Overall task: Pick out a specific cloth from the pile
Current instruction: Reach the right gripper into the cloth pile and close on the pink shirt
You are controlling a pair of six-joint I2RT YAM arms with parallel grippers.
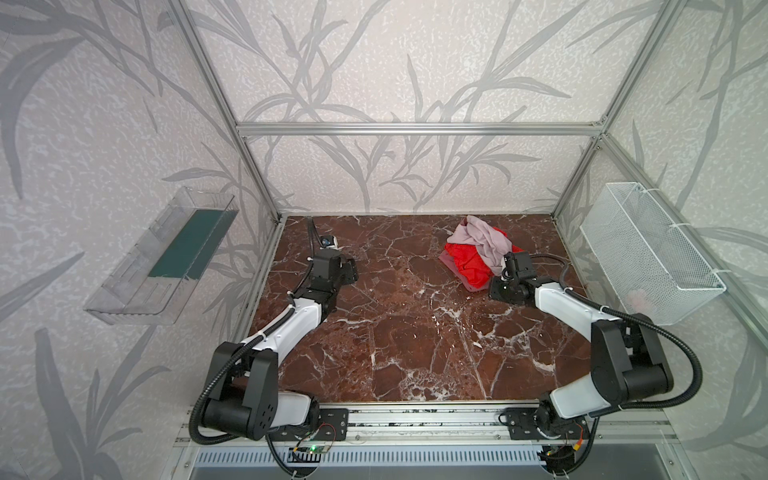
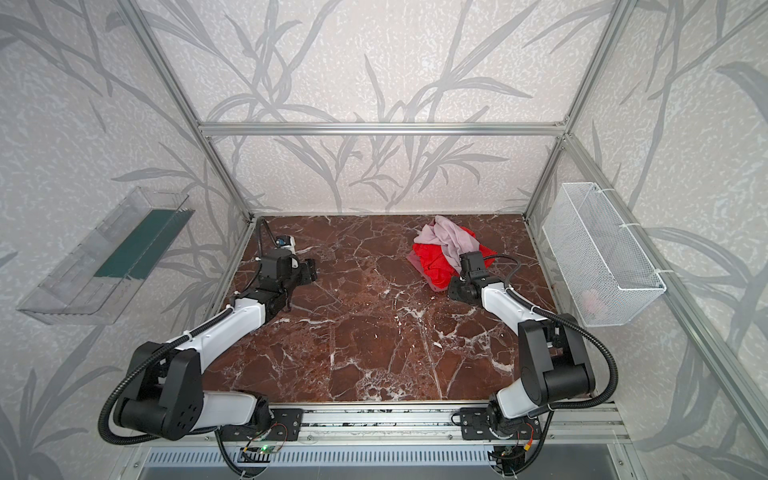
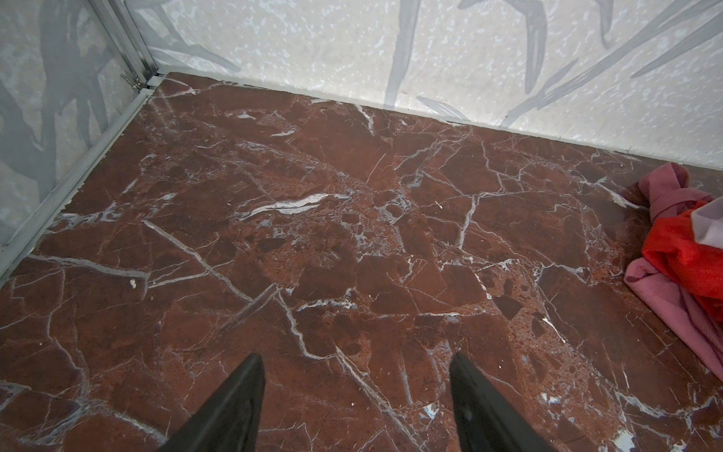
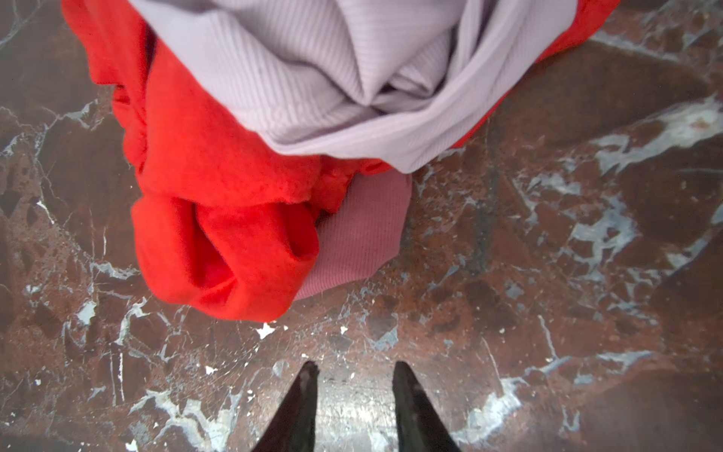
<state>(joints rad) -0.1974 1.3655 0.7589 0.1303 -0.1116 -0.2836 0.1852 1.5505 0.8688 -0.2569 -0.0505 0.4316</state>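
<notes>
The pile point(image 1: 478, 253) lies at the back right of the marble table in both top views. A pale lilac-grey cloth point(image 4: 352, 78) is on top and a bright red cloth point(image 4: 219, 203) sits under it. The dusty rose cloth point(image 4: 360, 231) is at the bottom, with a corner poking out beside the red one; its edge point(image 1: 448, 259) point(image 3: 665, 297) also shows on the pile's left. My right gripper point(image 4: 356, 368) points down at bare marble just short of that corner, open with a narrow gap and nothing in it. My left gripper point(image 3: 357, 357) point(image 1: 349, 270) hangs open at the back left, far from the pile.
A white wire basket point(image 1: 648, 257) hangs on the right wall with something small and pink point(image 1: 638, 297) inside. A clear plastic tray point(image 1: 166, 257) hangs on the left wall. Aluminium frame rails point(image 1: 266, 253) border the table on each side and at the back.
</notes>
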